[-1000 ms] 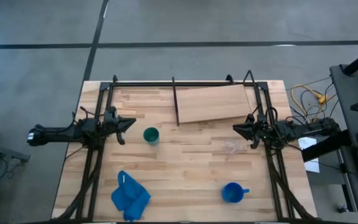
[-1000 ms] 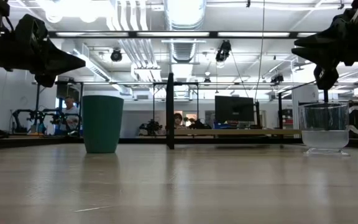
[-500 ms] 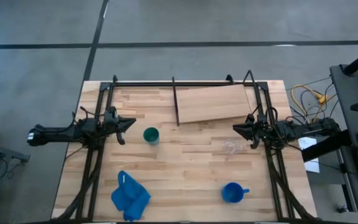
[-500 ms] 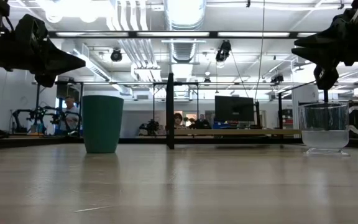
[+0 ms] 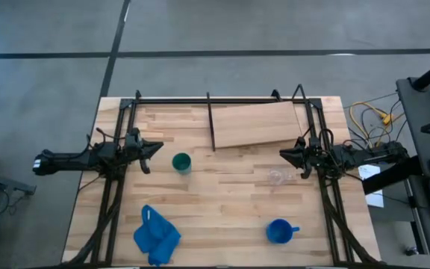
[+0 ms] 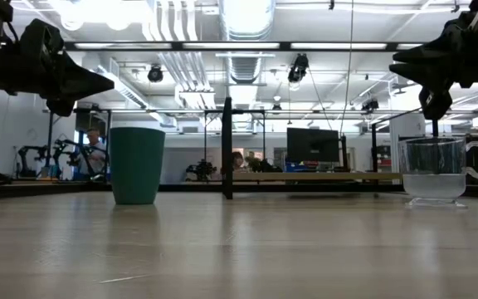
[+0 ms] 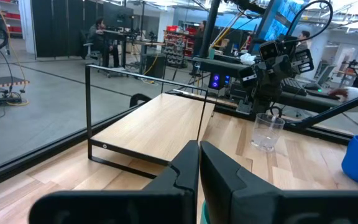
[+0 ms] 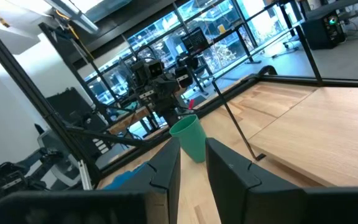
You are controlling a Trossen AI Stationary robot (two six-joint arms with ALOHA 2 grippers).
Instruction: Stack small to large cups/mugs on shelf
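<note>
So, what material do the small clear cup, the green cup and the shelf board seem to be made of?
The small clear cup looks like glass or clear plastic: you see the room through it. The green cup looks like matte plastic or glazed ceramic: opaque, even colour, no shine. The shelf board looks like pale unfinished wood with visible grain, edged by thin black metal rods.

My workshop, beyond the table

Grey concrete floor [image 5: 222,26] crossed by dark seams lies around my table; a white ceiling [image 6: 247,25] carries ducts [image 6: 173,33] and bright strip lights. Behind, I see a dark monitor [image 6: 312,145], black robot arms by the wall, seated people [image 7: 98,34] at desks, red shelving [image 7: 179,43], and yellow cables [image 5: 372,116] beside me.
</note>
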